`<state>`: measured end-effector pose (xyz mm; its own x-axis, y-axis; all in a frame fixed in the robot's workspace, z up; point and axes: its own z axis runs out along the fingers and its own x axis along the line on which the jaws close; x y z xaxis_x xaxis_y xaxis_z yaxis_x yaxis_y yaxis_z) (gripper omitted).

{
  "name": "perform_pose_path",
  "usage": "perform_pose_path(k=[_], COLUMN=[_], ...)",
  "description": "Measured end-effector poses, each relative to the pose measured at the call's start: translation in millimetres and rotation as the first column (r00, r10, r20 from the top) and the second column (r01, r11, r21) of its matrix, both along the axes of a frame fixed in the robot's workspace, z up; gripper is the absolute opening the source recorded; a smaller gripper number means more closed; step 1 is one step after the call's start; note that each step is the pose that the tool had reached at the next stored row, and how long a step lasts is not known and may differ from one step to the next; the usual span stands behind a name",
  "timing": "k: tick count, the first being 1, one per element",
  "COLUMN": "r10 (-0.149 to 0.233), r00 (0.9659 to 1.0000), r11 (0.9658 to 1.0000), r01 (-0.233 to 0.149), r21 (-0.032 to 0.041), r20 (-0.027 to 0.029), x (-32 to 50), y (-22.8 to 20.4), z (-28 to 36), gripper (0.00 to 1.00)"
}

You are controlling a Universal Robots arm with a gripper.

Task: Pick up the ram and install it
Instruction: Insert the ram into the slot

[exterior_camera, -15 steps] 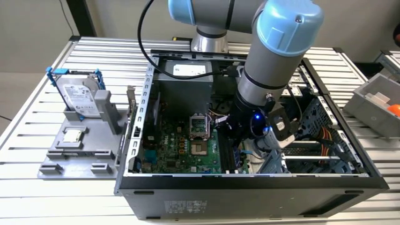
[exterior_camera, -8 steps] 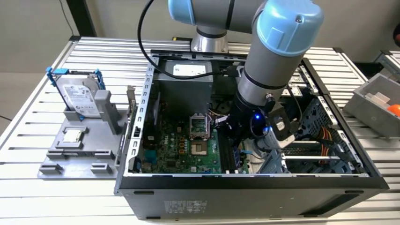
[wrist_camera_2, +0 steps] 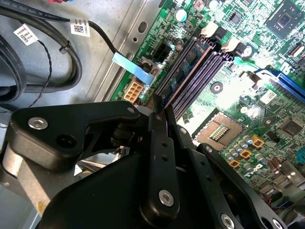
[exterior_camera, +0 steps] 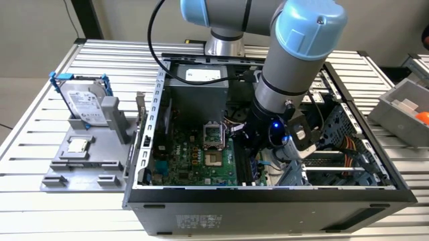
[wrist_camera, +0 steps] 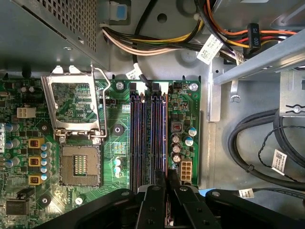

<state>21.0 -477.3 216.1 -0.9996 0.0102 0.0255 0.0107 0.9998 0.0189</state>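
So the ram (wrist_camera: 165, 138) is standing on edge in the outermost of the memory slots (wrist_camera: 143, 133), the one next to the small tan-orange power connector. You can spot its greenish-blue face with dark chips in the second wrist view (wrist_camera_2: 185, 71). Its long axis runs straight along the slots, the far end pointing at the white latches by the cable bundle.

Your claw (wrist_camera: 167, 174) is squeezed nearly closed, with its two fingertips pinching the stick's top edge near its middle. It looks the same in the second wrist view (wrist_camera_2: 158, 102).

I can't tell if it's pushed fully home, because the claw's black body covers the near end of the slots. The open CPU socket (wrist_camera: 78, 164) sits beside them.

In the exterior view the arm (exterior_camera: 288, 75) reaches down into the case (exterior_camera: 268, 193) on the desk (exterior_camera: 40, 90) and blocks that spot.
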Motion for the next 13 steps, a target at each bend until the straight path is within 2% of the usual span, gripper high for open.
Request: perform_pose_path(k=[13], r10=[0.000], r00=[1.0000], r11=[1.0000], r01=[0.000], r21=[-0.0001], r20=[0.0002], x=[-1.8], y=[-0.1], z=[1.4], gripper=[0.00])
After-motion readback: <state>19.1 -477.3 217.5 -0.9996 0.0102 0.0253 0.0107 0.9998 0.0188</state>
